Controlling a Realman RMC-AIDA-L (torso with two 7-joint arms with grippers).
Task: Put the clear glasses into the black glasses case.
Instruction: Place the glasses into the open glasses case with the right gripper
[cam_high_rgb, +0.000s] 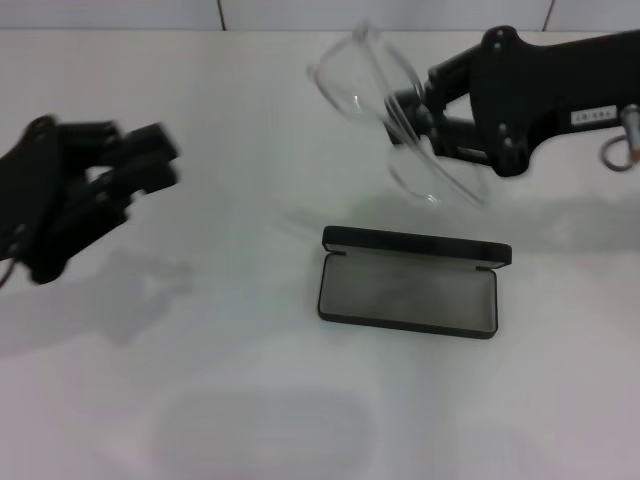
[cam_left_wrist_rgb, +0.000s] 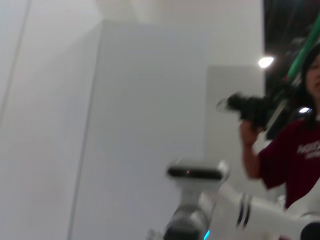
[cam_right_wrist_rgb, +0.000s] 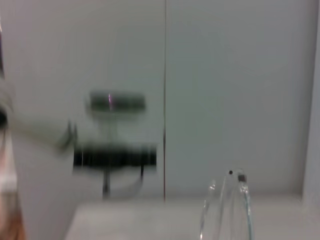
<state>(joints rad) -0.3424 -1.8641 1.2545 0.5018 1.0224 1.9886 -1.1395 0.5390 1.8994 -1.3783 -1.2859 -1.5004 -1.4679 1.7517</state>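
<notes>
Right gripper (cam_high_rgb: 415, 112) pinches the clear glasses (cam_high_rgb: 385, 100) aloft, just behind the open black glasses case (cam_high_rgb: 408, 285); we judge its long axis runs crosswise. Left gripper (cam_high_rgb: 140, 160), well left of the case: grip unclear.

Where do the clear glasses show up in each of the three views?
Head view: the clear glasses hang above the white table, held by the right gripper, behind the open black glasses case.
Left wrist view: not in it.
Right wrist view: only a part of the clear frame, at the lower edge.
Shared landmark: the glasses themselves, in the head and right wrist views; the left wrist view shares none.
</notes>
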